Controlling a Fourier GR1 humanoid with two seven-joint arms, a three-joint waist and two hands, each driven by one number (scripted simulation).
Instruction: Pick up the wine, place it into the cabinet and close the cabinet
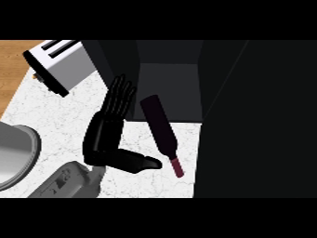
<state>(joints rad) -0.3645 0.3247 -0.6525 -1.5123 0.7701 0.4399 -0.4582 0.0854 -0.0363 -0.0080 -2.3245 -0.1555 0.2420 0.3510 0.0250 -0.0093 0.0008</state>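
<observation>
Looking down at the counter [58,135], we see our left hand [109,132] stretched out with its fingers [120,95] straight and close together, pointing away from us toward the cabinet [168,88]. Its thumb [141,162] sticks out to the right, toward the wine [162,132], and ends just beside the bottle's lower part; we cannot tell whether it touches. No finger curls round the bottle.

The wine lies tilted, its dark body up toward the cabinet's open front and its reddish neck [177,167] down toward us. It sits just right of our hand, between the hand and the cabinet's door [264,121], which fills the view's right side.

At upper left a toaster [58,65] stands on the counter, near the wooden strip [3,69]. A grey pot [6,153] shows at the left edge. We do not see our right hand.
</observation>
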